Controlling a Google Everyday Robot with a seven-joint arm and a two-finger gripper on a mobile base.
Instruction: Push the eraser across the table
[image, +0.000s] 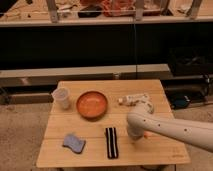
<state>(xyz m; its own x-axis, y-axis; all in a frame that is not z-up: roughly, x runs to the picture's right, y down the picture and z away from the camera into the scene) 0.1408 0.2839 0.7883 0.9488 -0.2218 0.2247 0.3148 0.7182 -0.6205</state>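
The eraser, a long black block with thin white stripes, lies lengthwise near the front middle of the light-wood slatted table. My white arm reaches in from the right, and its end with the gripper hangs low over the table just right of the eraser, a small gap away. The arm's own bulk hides the fingers, and the gripper is shut with nothing seen in it. A bit of orange peeks out from under the arm.
A blue-grey wavy sponge lies at the front left. An orange bowl sits mid-table, a translucent cup at the left edge, and a white bottle at the back right. Dark shelving stands behind the table.
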